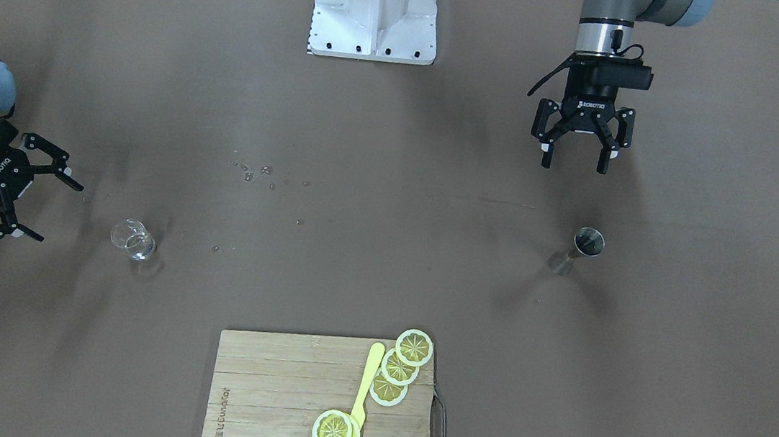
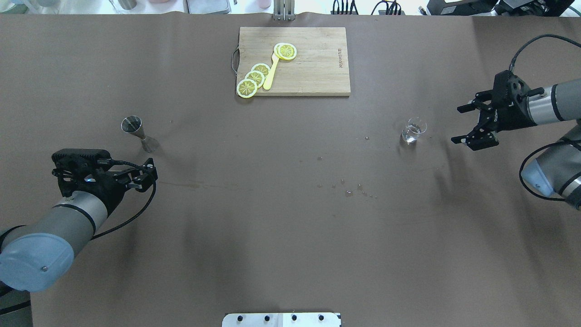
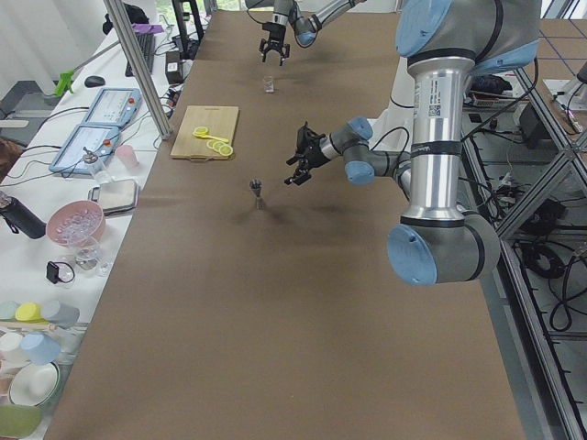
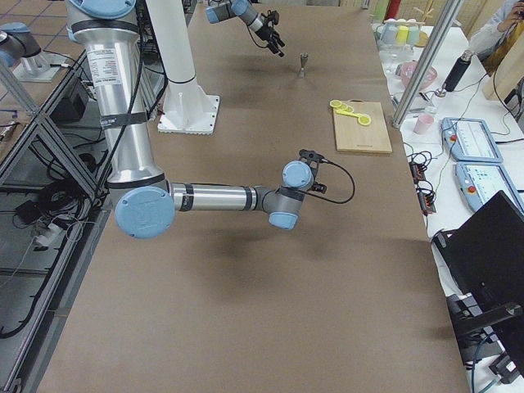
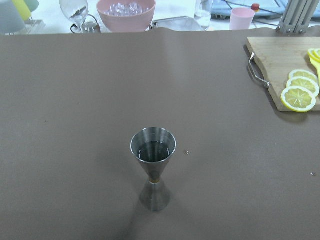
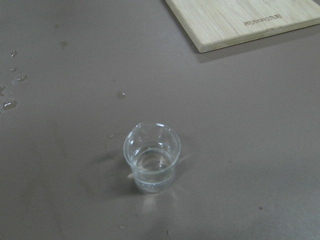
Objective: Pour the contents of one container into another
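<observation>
Cup (image 1: 133, 240) is standing on the robot's right side, just clear of the right gripper (image 1: 59, 213), jaws spread and empty. Jigger (image 1: 582, 247) is sitting over on the left, left gripper (image 1: 574, 167) hanging near it, spread too. How full the cup is, can't really tell.

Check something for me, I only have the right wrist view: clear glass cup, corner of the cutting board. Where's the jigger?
Observer: The steel jigger stands upright on the robot's left side, just ahead of the left gripper, not touching it.
Operator: Anything in it?
Observer: Left wrist view shows liquid in its top cone.
Operator: Right gripper closed on the cup?
Observer: No, the right gripper is open, short of the glass cup.
</observation>
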